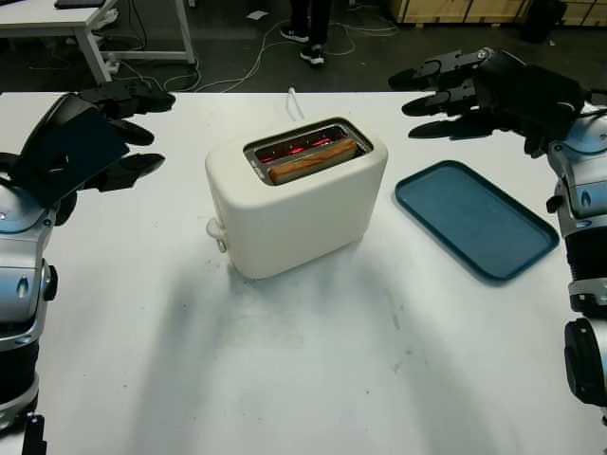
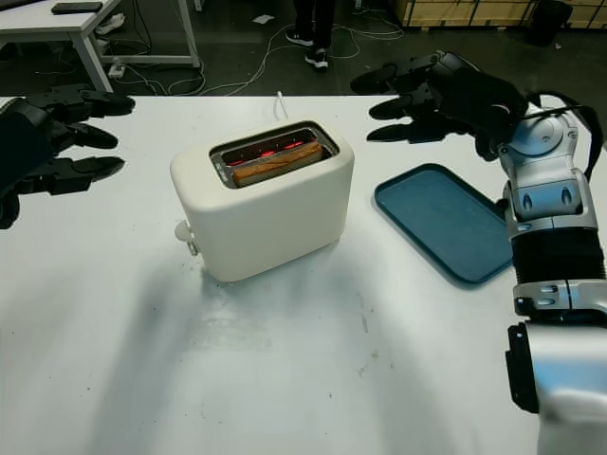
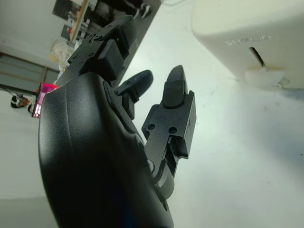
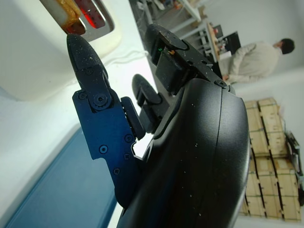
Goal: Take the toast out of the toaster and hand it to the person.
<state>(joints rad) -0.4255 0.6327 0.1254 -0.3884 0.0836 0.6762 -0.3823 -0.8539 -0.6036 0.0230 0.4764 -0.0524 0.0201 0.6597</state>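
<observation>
Cream toaster (image 1: pixel 296 204) holds toast (image 1: pixel 313 161) in its slot; its embossed lettering is unreadable. Left hand (image 1: pixel 121 133) at nine o'clock, right hand (image 1: pixel 446 95) at two o'clock above the blue tray (image 1: pixel 474 220), both open, over the white surface (image 1: pixel 313 379)

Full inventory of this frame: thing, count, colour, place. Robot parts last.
toaster: 1, cream white, centre of the table, lever knob on its near-left end
toast: 1, golden brown, standing in the nearer slot, elements glowing red behind it
tray: 1, dark teal, flat on the table right of the toaster
table: 1, white
cord: 1, white, behind the toaster
person: 1, dark legs and shoes, standing beyond the table
left hand: 1, black, open, above the table left of the toaster
right hand: 1, black, open, above the tray's far end
</observation>
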